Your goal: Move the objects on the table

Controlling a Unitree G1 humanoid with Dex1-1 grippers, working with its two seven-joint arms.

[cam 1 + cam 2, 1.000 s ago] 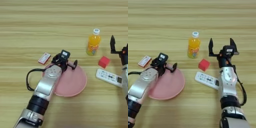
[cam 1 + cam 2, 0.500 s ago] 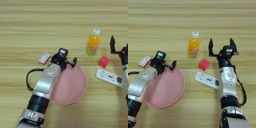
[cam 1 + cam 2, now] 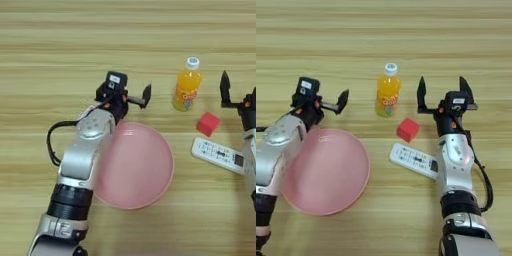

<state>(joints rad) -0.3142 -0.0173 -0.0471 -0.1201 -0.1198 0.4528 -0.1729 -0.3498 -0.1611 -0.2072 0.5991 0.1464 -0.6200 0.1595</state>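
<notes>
Viewing: I see the wooden counter [image 3: 60, 30] from above, both arms in.
Left pincer [image 3: 125, 95]: fingers spread, one black finger [image 3: 146, 93] sticking out right; nothing pinched; sits just past the plate's far-left rim.
Pink plate [image 3: 135, 172]: flat on counter, near-centre left, my left forearm overlapping its left edge.
Orange drink bottle [image 3: 388, 92]: upright, white cap on, between the two pincers, beyond the plate.
Red cube [image 3: 408, 130]: just right and nearer than bottle, apart from it.
White remote [image 3: 415, 160]: lying angled, near the cube, beside my right forearm.
Right pincer [image 3: 445, 95]: raised right of bottle, fingers wide apart, empty.
Red-and-white box: can't see it, maybe behind left arm.
</notes>
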